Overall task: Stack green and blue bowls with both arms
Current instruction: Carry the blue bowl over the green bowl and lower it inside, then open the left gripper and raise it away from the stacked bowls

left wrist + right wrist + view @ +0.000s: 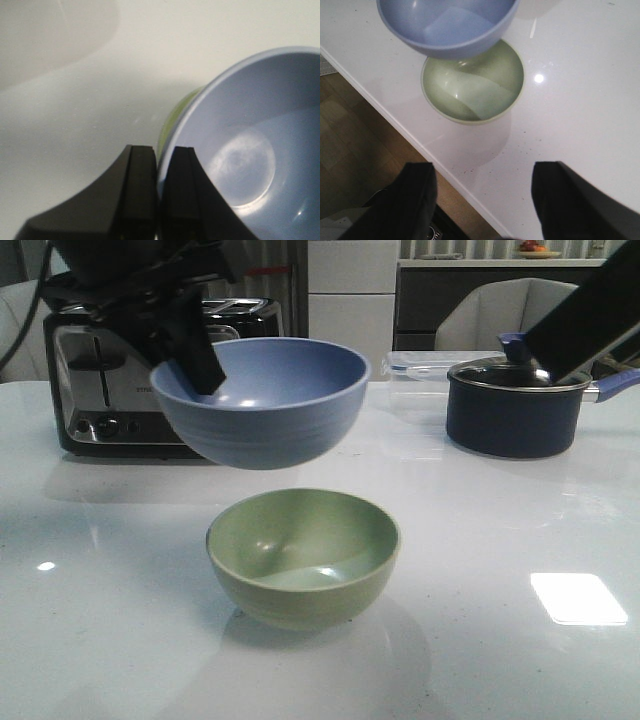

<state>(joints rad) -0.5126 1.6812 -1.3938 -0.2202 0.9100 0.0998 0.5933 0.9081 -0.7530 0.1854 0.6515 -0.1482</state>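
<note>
The pale green bowl (303, 557) stands upright on the white table. The blue bowl (260, 400) hangs in the air just above and slightly left of it. My left gripper (198, 360) is shut on the blue bowl's left rim, one finger inside and one outside; the left wrist view shows the fingers (141, 190) pinching the rim (159, 186), with a sliver of the green bowl (175, 117) below. My right gripper (482, 172) is open and empty, raised over the table's near edge; its wrist view shows the blue bowl (447, 25) over the green bowl (475, 85).
A chrome toaster (100, 380) stands at the back left. A dark navy saucepan with a glass lid (515, 405) and a clear plastic container (415, 365) stand at the back right. The right arm's link (580, 320) shows at the upper right. The table edge (395, 122) borders wooden floor.
</note>
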